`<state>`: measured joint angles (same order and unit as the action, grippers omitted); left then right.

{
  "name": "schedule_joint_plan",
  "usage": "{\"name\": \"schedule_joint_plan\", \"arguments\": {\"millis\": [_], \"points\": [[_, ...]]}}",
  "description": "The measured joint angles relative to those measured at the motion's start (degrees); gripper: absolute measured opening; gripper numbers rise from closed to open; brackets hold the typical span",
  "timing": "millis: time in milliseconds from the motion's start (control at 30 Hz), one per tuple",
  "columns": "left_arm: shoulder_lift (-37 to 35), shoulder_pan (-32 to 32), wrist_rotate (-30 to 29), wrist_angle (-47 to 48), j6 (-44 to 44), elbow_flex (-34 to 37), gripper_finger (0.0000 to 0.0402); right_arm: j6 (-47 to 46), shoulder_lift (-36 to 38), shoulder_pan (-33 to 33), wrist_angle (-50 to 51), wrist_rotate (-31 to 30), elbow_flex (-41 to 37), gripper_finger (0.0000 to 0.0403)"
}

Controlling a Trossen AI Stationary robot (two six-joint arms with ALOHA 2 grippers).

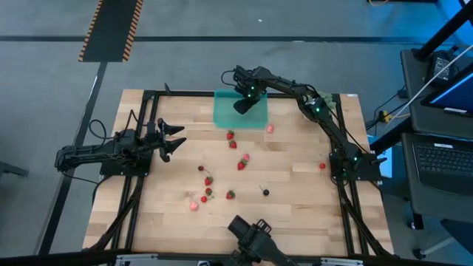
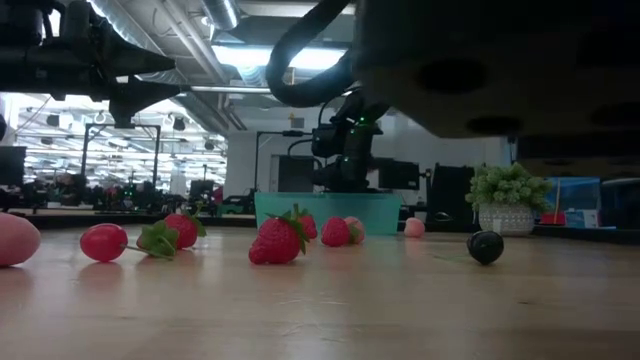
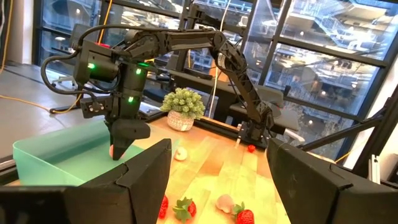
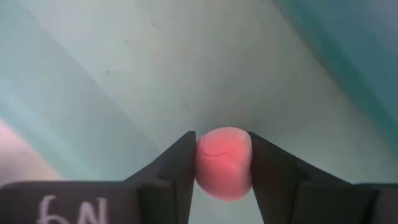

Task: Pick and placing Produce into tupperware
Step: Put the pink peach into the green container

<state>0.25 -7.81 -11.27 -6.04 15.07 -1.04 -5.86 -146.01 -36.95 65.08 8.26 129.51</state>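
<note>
The teal tupperware (image 1: 229, 111) sits near the table's far edge, seen too in the low view (image 2: 325, 212) and the left wrist view (image 3: 56, 155). My right gripper (image 1: 242, 106) reaches down into it, shut on a pale pink piece (image 4: 224, 162). Red strawberry pieces (image 1: 240, 161) and pink ones (image 1: 194, 205) lie scattered on the wooden table, with a dark berry (image 1: 266, 192) nearer the front. My left gripper (image 1: 176, 139) hovers open at the table's left side, its fingers (image 3: 143, 180) framing the scene. My right gripper pinches the pale pink piece (image 4: 222, 149) between its two fingers (image 4: 180, 168), one on each side of it. The fingers point down into the tupperware from above. The piece sits just over the container's floor (image 4: 155, 74); whether it touches, I cannot tell.
A green leafy clump in a white pot (image 3: 183, 109) stands at the table's far right, also in the low view (image 2: 507, 200). A pink piece (image 1: 270, 128) lies just beside the tupperware. One red piece (image 1: 322, 165) rests near the right arm's base.
</note>
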Motion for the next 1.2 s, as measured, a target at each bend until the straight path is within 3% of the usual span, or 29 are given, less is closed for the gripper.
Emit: {"name": "schedule_joint_plan", "arguments": {"millis": [233, 500, 867, 1100, 1200], "points": [[0.0, 0.01, -0.01, -0.01, 0.0, 0.0, 0.0257, -1.35, -0.04, 0.04, -0.23, -0.67, 0.07, 0.0183], [0.0, 0.02, -0.02, -0.02, 0.0, 0.0, 0.0257, -1.14, 1.34, 0.03, 0.28, -1.47, -0.21, 0.0189], [0.0, 0.02, 0.0, -0.01, 0.0, 0.0, 0.0257, -1.13, 12.16, 0.15, 1.14, -3.95, -0.1, 0.0189], [0.0, 0.01, -0.02, -0.07, 0.0, 0.0, 0.0257, 5.02, 21.62, 3.04, 12.6, -4.64, -0.07, 0.0189], [0.0, 0.0, -0.02, -0.14, 0.0, 0.0, 0.0257, 6.18, 26.58, 5.37, 15.2, -7.85, -0.52, 0.0189]]}}
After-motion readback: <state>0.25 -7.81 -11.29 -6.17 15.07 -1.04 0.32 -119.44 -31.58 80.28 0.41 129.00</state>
